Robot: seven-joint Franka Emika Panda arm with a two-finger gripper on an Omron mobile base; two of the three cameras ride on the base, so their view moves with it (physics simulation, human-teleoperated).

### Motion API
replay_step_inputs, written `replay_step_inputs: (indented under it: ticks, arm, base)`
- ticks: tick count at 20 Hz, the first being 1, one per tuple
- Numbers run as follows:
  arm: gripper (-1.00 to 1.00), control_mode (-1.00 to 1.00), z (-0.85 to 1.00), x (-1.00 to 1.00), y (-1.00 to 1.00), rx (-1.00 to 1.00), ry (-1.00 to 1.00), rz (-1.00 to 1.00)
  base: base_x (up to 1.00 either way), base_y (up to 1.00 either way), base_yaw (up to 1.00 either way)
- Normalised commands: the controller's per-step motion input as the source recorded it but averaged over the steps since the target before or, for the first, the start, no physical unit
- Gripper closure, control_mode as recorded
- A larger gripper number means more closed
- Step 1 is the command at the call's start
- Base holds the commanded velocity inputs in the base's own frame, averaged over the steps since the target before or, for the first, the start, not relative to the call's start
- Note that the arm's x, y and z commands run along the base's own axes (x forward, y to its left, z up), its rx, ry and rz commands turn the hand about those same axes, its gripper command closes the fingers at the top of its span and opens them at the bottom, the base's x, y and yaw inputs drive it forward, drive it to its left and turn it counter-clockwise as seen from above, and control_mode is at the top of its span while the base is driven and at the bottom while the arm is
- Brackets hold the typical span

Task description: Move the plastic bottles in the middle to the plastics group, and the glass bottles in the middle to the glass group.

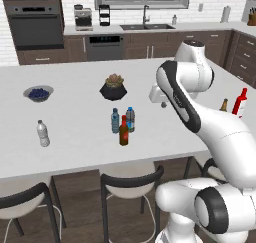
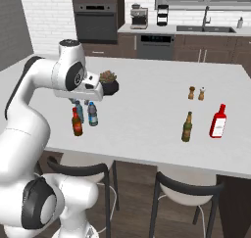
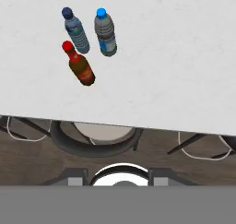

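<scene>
1. White stone-like counter (image 1: 75,112) carries all the bottles; three small ones stand together in the middle, just beside each other: a pale blue bottle (image 1: 115,120), a see-through bottle with a blue label (image 1: 130,119), and a dark brown bottle with a red neck (image 1: 124,132) in front of them, nearest the stools.
2. In the hand view the same three appear from above: the pale blue bottle (image 3: 76,31), the labelled one (image 3: 106,33) and the brown one (image 3: 80,65), all upright and apart from the gripper.
3. The plastics group, a clear bottle with a white cap (image 1: 43,133), stands alone, well apart to the left of the middle cluster.
4. The glass group, a tall red bottle (image 2: 218,121) and a dark bottle with a gold neck (image 2: 187,127), stands well apart on the other side.
5. The hand (image 2: 81,91) hangs high near the counter's stool-side edge, not yet over the middle cluster, and touches none of the bottles. The jaws carry nothing, but whether they stand apart or together I cannot tell from these pictures.
6. I judge that no bottle is moved yet; the step in hand is the approach for a first pick.
7. The next move calls for choosing one bottle, lowering the hand over it and closing around its body without knocking the two neighbours, which stand very near.
</scene>
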Motion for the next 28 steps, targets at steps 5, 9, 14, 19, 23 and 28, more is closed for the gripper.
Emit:
replay_step_inputs:
  ticks: [5, 9, 14, 19, 23, 28]
  arm:
    - [-1.00, -1.00, -0.09, -0.25, 0.18, -0.01, 0.03, 0.03]
    - [-1.00, -1.00, -0.49, -0.07, 0.95, -0.06, 0.10, 0.02]
    - [-1.00, -1.00, -0.13, 0.18, 0.83, 0.00, 0.14, 0.00]
    - [-1.00, -1.00, -0.15, 0.45, 0.35, 0.00, 0.09, 0.01]
    - [-1.00, -1.00, -0.02, 0.38, 0.02, 0.01, 0.09, 0.01]
    - [-1.00, -1.00, -0.09, 0.32, 0.00, 0.00, 0.07, 0.03]
  base:
    - [0.00, 0.00, 0.00]
    - [0.00, 0.00, 0.00]
    - [0.00, 0.00, 0.00]
    - [0.00, 0.00, 0.00]
    - [0.00, 0.00, 0.00]
    - [0.00, 0.00, 0.00]
